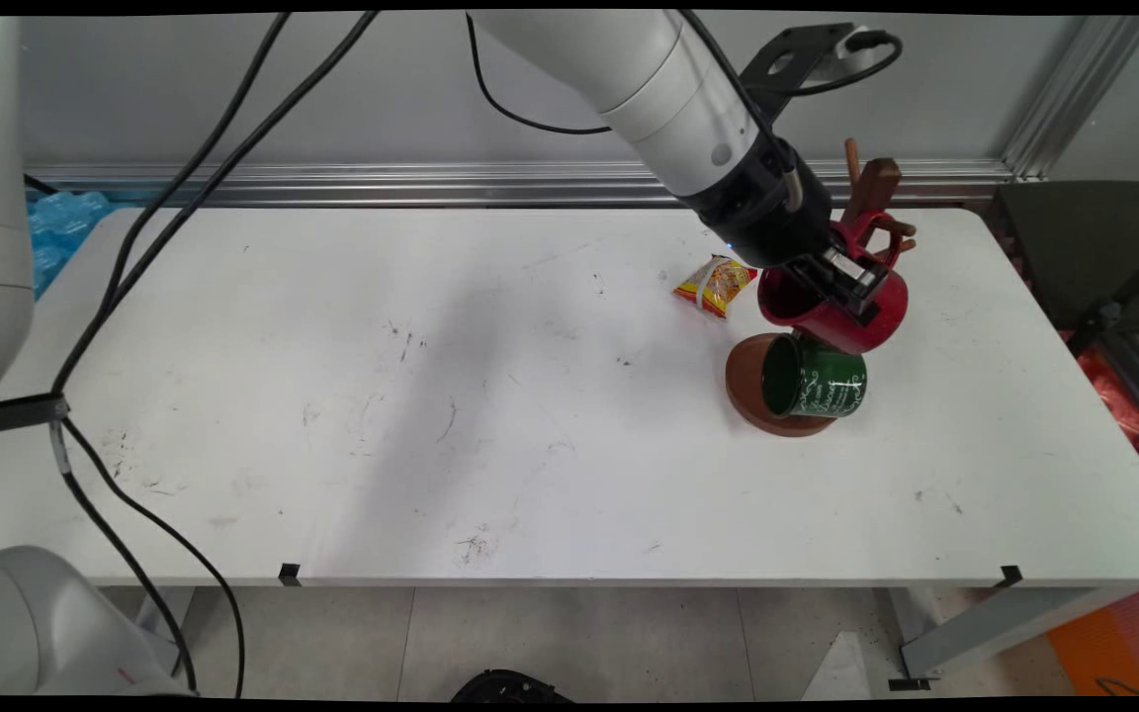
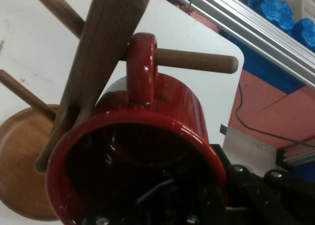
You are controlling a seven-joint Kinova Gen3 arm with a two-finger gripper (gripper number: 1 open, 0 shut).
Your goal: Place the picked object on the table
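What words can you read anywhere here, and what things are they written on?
Nothing can be read for sure.
Dark green ceramic mug hanging on the brown wooden mug tree: curly white writing, too small to read.
Small yellow and red snack packet: printing too blurred to read.
Glossy red ceramic mug held by the gripper: no writing seen.

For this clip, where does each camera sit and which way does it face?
Main view: fixed above the table's near side, facing the back wall; shows arm and gripper.
Hand view: on the hand, looking along the gripper into the red mug.
Shared: red mug, wooden mug tree, its round base.
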